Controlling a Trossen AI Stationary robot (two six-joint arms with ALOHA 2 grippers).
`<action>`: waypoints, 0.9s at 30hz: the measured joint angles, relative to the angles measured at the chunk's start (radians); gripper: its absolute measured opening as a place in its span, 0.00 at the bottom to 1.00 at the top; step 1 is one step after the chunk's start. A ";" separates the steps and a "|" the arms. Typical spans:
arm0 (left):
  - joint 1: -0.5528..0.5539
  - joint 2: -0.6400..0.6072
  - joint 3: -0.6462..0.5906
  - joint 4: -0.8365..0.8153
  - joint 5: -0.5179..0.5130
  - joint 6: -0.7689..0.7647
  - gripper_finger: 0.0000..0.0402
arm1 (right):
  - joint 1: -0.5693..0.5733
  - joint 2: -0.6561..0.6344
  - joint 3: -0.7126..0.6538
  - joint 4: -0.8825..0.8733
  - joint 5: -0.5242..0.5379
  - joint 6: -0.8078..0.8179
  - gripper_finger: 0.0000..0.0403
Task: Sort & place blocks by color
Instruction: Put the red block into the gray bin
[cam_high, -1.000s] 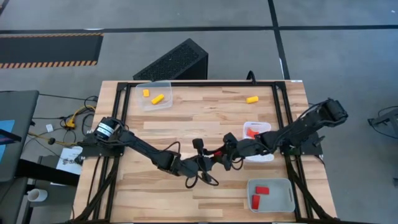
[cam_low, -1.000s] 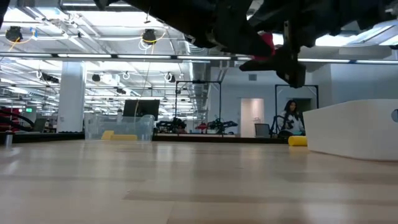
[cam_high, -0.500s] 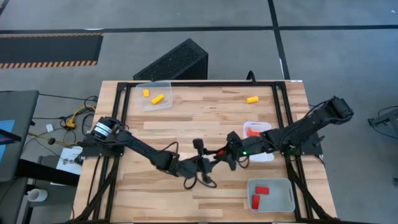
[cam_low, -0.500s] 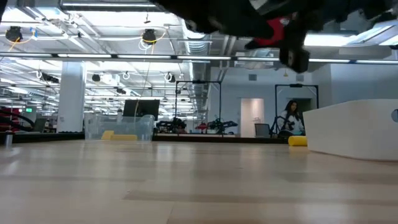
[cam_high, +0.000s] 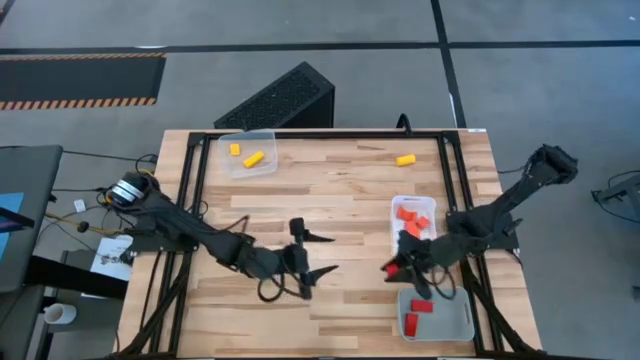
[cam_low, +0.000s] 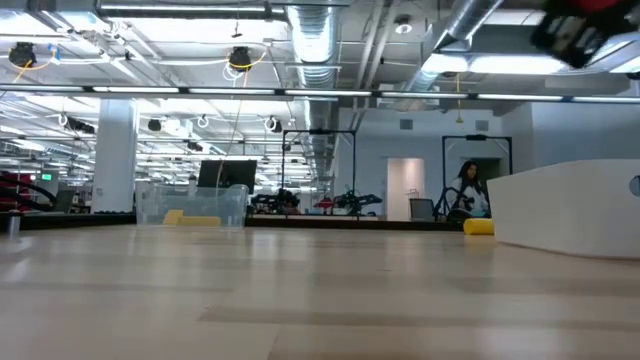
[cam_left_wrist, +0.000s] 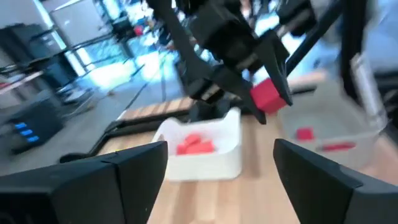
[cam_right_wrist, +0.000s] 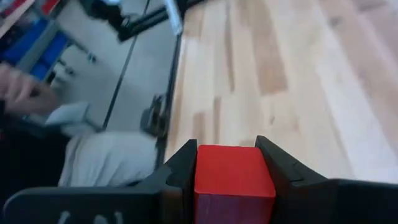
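Observation:
My right gripper (cam_high: 392, 268) is shut on a red block (cam_right_wrist: 233, 174) in the air, just off the far left corner of the grey tray (cam_high: 462, 322), which holds two red blocks. In the left wrist view the same block (cam_left_wrist: 267, 96) shows at the right gripper's fingertips. My left gripper (cam_high: 322, 254) stands open over the middle of the table with nothing between its fingers. A white tray (cam_high: 394, 238) holds orange-red blocks. A clear tray (cam_high: 262, 135) at the far left holds two yellow blocks. One yellow block (cam_high: 405, 159) lies flat on the table at the far right. My right gripper pinches the red block between its two fingers, by two opposite side faces (cam_right_wrist: 205, 180). The fingers come from the table's right side. The block is lifted clear of the table and trays, its end face just short of the fingertips.
A black perforated box (cam_high: 280, 100) lies on the floor beyond the far edge. A black frame (cam_high: 195, 170) runs along the table's left, far and right sides. Bare wood lies between the two arms and along the near left. A person (cam_low: 467, 190) shows far off in the room.
The red block has passed from hand to hand in mid-air: my right gripper shut on it, my left gripper opened and let go. My left gripper drew back toward the table's left edge. My right gripper carried the block toward the right and near edges, up to the grey tray.

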 joint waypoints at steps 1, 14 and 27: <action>0.003 -0.018 -0.043 0.062 0.030 -0.002 0.69 | 0.031 -0.010 0.000 -0.018 0.002 0.015 0.31; 0.068 -0.095 -0.546 0.890 0.179 -0.134 0.61 | 0.352 0.083 0.001 -0.221 0.026 0.532 0.31; 0.070 -0.094 -0.567 0.917 0.180 -0.150 0.61 | 0.431 0.325 0.001 -0.230 -0.200 0.822 0.39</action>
